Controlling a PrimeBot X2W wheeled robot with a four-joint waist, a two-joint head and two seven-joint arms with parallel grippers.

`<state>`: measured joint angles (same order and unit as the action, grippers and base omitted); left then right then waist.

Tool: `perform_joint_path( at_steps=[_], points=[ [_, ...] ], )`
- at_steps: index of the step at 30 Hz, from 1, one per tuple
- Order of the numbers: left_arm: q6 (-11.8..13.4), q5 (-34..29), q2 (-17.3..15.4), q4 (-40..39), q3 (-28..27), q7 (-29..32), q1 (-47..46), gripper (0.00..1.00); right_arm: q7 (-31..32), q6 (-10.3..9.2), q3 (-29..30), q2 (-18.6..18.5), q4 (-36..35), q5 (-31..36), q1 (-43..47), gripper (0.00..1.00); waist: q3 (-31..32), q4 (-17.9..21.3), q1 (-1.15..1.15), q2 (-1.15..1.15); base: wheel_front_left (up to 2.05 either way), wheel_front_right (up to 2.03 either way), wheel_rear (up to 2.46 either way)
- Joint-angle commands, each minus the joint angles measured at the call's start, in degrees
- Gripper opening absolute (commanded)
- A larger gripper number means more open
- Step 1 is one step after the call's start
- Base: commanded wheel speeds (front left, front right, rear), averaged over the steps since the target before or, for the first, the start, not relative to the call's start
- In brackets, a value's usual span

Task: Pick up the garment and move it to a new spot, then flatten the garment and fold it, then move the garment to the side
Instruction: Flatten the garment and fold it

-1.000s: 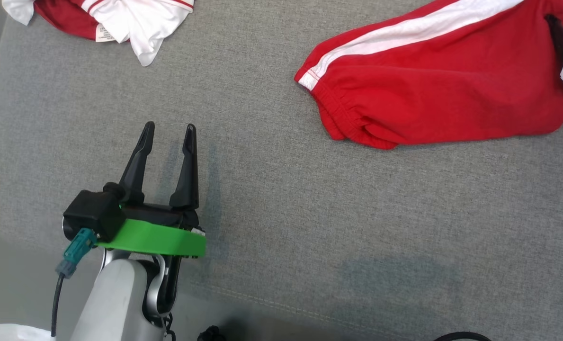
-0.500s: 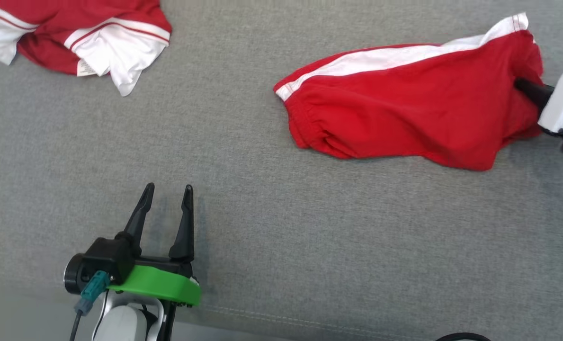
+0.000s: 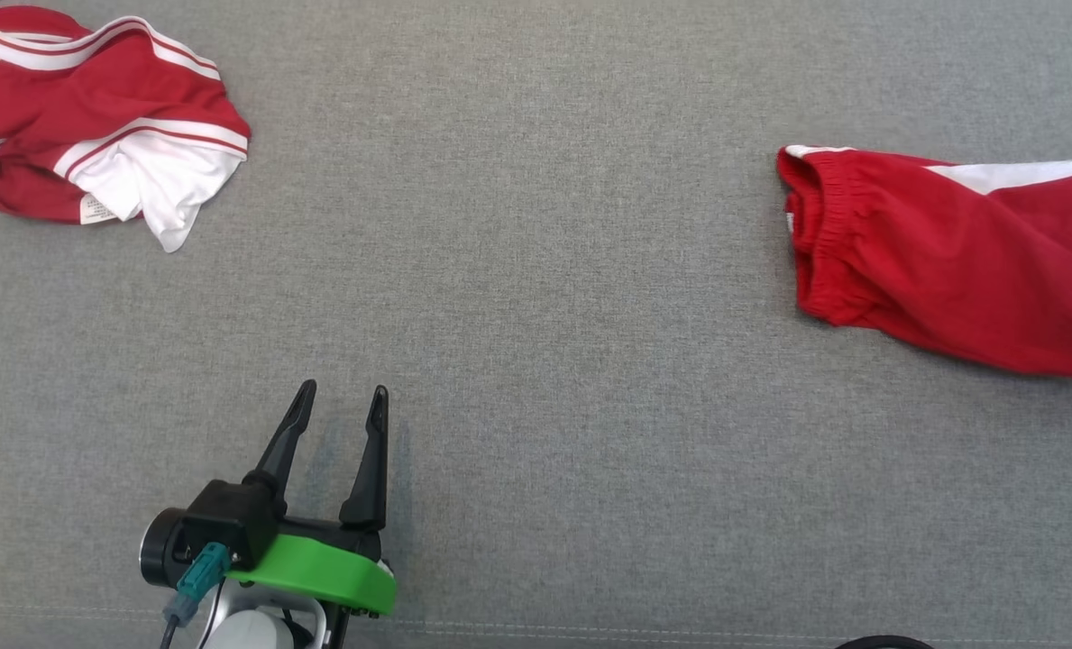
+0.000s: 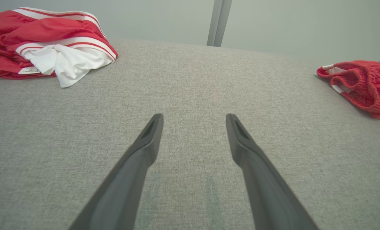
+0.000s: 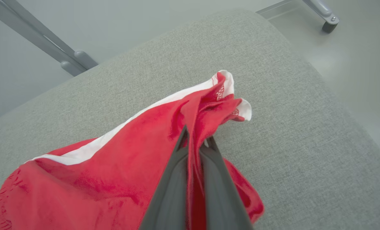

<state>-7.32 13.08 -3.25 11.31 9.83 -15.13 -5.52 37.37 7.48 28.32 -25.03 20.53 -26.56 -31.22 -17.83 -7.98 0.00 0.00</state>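
Prob. a robot test lab, not a home: a big pad covered w/ grey cloth [image 3: 536,270] is set in a bare room w/ plain pale wall [image 4: 305,25] & floor [image 5: 362,80]. Grey metal bars [image 5: 33,33] & a castor wheel [image 5: 329,27] are seen beside it.

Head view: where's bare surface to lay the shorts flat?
Widest bare patch: middle of the grey cushion, between the crumpled jersey and the red shorts, ahead of the open left pincer. Crowded at upper left and right edge.
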Motion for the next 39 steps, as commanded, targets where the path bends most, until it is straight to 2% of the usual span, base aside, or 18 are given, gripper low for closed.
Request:
perform_joint_path(
  at_steps=[1,6,7,9,10,13,16,20,24,25,26,27,31,34,38,39],
  points=[
    [-0.15,0.19,-0.03,-0.17,0.00,-0.01,0.67,1.00,-1.16,0.02,0.17,1.17,-2.31,1.78,-0.06,0.00,-0.70,0.13,0.00,0.00,0.00,0.00,0.00],
    [-0.20,0.84,0.10,-0.19,0.62,-0.01,0.13,1.00,-1.64,0.02,-5.51,2.27,-6.64,2.62,-2.37,0.00,-1.75,0.65,0.00,0.00,0.00,0.00,0.00],
    [-0.21,1.45,0.12,-0.03,1.70,-0.01,-0.54,1.00,-0.70,0.02,-14.50,4.07,-8.65,1.53,-3.85,0.00,-2.23,1.21,0.00,0.00,0.00,0.00,0.00],
    [-0.21,1.54,0.10,0.02,2.34,-0.01,-1.15,1.00,-0.52,0.01,-20.88,5.32,-8.87,0.56,-4.95,0.00,-2.47,1.39,0.00,0.00,0.00,0.00,0.00],
    [-0.21,1.54,0.10,0.02,2.34,-0.01,-1.15,1.00,-0.52,0.01,-20.88,5.32,-8.87,0.56,-4.95,0.00,-2.47,1.39,0.00,0.00,0.00,0.00,0.00],
    [-0.22,1.70,-0.19,0.42,2.97,0.00,-1.97,1.00,-1.25,0.02,-29.66,7.28,-8.10,-0.55,-6.17,0.00,-2.70,1.21,0.00,0.00,0.00,0.00,0.00],
    [-0.21,1.73,-0.83,0.66,2.98,-0.01,-2.80,1.00,-1.93,0.01,-35.77,8.08,-6.70,-1.50,-7.09,0.00,-2.72,0.54,0.00,0.00,0.00,0.00,0.00],
    [-0.22,1.65,-1.07,1.23,1.59,0.00,-3.10,1.00,-3.06,0.02,-40.94,7.45,-5.19,-2.97,-7.77,0.00,-2.55,-0.29,0.00,0.00,0.00,0.00,0.00],
    [-0.22,2.09,-0.85,1.52,0.52,-0.01,-2.81,1.00,-4.69,0.02,-42.55,6.01,-3.44,-3.64,-8.13,0.00,-2.48,-0.65,0.00,0.00,0.00,0.00,0.00],
    [-0.22,2.23,-0.77,1.63,0.40,0.00,-2.66,1.00,-5.51,0.01,-42.65,5.70,-2.99,-3.15,-8.42,0.10,-2.45,-0.62,0.00,0.00,0.00,0.00,0.00],
    [-0.22,2.44,-0.67,1.72,0.35,-0.01,-2.54,1.00,-6.24,0.02,-42.90,5.52,-2.59,-2.83,-8.62,0.39,-2.41,-0.57,0.00,0.00,0.00,0.00,0.00],
    [-0.22,2.52,-0.57,1.85,0.38,-0.01,-2.45,1.00,-6.70,0.02,-43.31,5.53,-2.26,-2.84,-8.49,1.00,-2.30,-0.51,0.00,0.00,0.00,0.00,0.00],
    [-0.22,2.83,-0.33,2.48,0.54,0.00,-1.85,1.00,-7.74,0.02,-46.43,4.41,-4.36,-4.25,-6.52,1.00,-1.21,-0.11,0.00,0.00,0.00,0.00,0.00],
    [-0.22,3.02,-0.22,3.07,0.19,-0.01,-1.04,1.00,-9.61,0.02,-47.66,2.58,-10.67,-7.69,-4.26,1.00,0.23,0.14,0.00,0.00,0.00,0.00,0.00],
    [-0.21,2.82,-0.09,3.04,-1.50,0.00,-0.08,1.00,-15.07,0.00,-42.60,-0.05,-20.33,-8.86,0.16,1.00,1.59,1.05,0.00,0.00,0.00,0.00,0.00],
    [-0.18,2.71,-0.05,2.86,-1.90,0.00,0.14,1.00,-16.42,0.00,-40.93,-0.90,-21.97,-7.61,1.43,0.91,1.61,1.34,0.00,0.00,0.00,0.00,0.00]
  ],
)
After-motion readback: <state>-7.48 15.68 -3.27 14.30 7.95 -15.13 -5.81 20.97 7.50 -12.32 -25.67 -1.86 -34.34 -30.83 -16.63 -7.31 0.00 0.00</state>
